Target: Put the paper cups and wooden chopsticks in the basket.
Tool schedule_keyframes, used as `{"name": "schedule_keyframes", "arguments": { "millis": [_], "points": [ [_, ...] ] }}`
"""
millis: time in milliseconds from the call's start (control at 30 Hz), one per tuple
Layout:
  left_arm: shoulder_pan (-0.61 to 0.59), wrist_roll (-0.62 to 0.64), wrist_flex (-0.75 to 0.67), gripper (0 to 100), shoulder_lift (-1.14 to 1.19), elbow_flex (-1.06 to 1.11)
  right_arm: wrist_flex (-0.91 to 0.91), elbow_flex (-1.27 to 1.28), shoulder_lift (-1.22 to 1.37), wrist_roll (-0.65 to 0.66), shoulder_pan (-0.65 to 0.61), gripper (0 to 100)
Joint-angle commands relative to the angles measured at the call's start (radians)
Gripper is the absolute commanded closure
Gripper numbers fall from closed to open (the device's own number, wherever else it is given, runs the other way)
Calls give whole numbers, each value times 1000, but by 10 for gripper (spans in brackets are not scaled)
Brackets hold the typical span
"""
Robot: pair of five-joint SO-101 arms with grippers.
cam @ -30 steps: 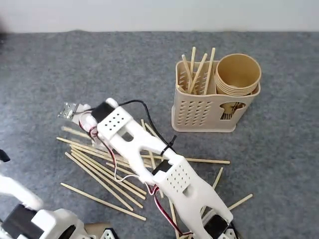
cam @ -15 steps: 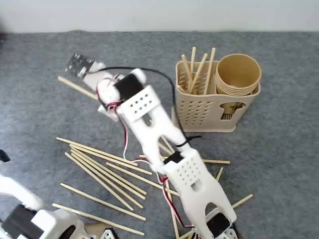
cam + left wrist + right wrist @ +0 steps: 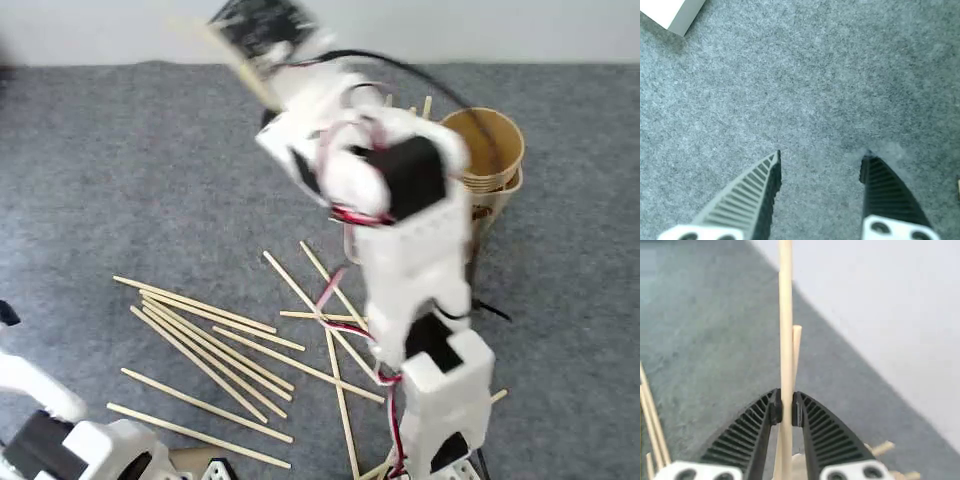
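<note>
Right gripper (image 3: 787, 401) clenched on a wooden chopstick (image 3: 785, 315), ribbed black fingers (image 3: 757, 432) pressed against it from both sides. Stick pinched partway along its length, long end pointing away from the wrist camera. Second, shorter-looking stick (image 3: 796, 345) just behind the first and touching it; whether pinched too, impossible to tell. Beyond the fingers, grey carpet (image 3: 700, 320) meeting a pale wall (image 3: 880, 315), with a few chopstick ends (image 3: 881, 447) poking up near the gripper.

From the high view, right arm (image 3: 410, 230) lifted well off the table and stretched toward the far wall, wrist blurred, crossing in front of the basket (image 3: 498, 200). Stack of paper cups (image 3: 492, 140) upright in the basket's right compartment. Tip of a chopstick (image 3: 428, 103) just visible above the arm, beside the cups.

Loose chopsticks (image 3: 205, 335) scattered flat on the carpet in front of the basket: a fan of many on the left, a few crossed ones nearer the arm's base.

Left gripper (image 3: 820, 157) released, fingers spread wide with nothing between them, hovering over bare carpet. Corner of a white box (image 3: 677, 12) at the edge of that view. Left arm (image 3: 60, 435) low at the near left corner of the table.
</note>
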Motion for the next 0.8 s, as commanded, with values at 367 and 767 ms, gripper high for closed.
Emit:
{"name": "schedule_keyframes", "arguments": {
  "millis": [367, 767],
  "points": [
    [-5, -6, -11, 750, -38, -4, -239, -43, -182, -64, 252, 989],
    [-6, -3, -12, 750, -38, -4, -308, -14, -111, -259, 323, 988]
  ]
}}
